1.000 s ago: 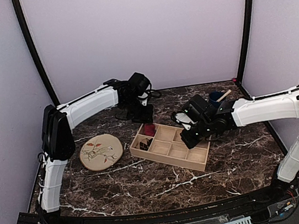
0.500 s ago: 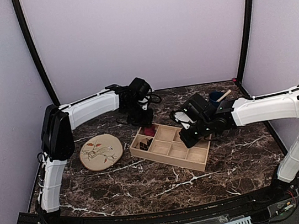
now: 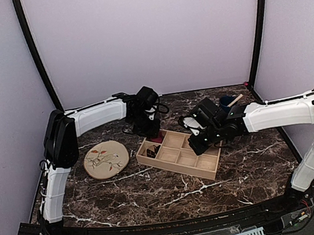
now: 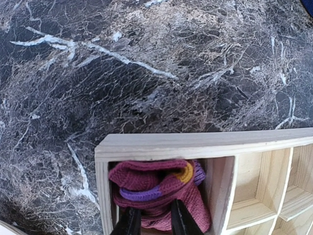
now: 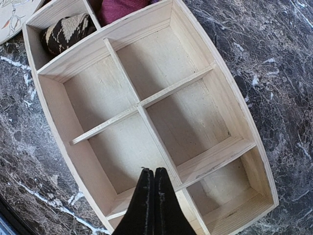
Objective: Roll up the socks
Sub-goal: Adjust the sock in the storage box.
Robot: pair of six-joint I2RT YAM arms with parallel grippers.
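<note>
A rolled magenta-purple sock point(image 4: 151, 181) with an orange stripe fills the far-left corner cell of the wooden tray point(image 4: 195, 145). My left gripper point(image 4: 155, 215) reaches down into that cell, its two black fingers shut on a fold of this sock. From above, the left gripper point(image 3: 153, 131) covers most of the magenta sock point(image 3: 158, 136). The black and tan sock point(image 5: 66, 32) lies rolled in the neighbouring cell, near the tray's left end point(image 3: 150, 152). My right gripper point(image 5: 153, 171) is shut and holds nothing. It hovers over a divider near the tray's right half point(image 3: 196, 144).
A round beige plate point(image 3: 106, 159) with a leaf drawing lies left of the tray point(image 3: 179, 170). A dark blue cup point(image 3: 227, 103) with a wooden stick stands at the back right. The tray's other cells point(image 5: 186, 117) hold nothing. Purple walls enclose the marble table.
My left gripper has come forward and down to the tray's corner cell, and its fingers have narrowed onto the magenta sock. The right arm has barely moved.
</note>
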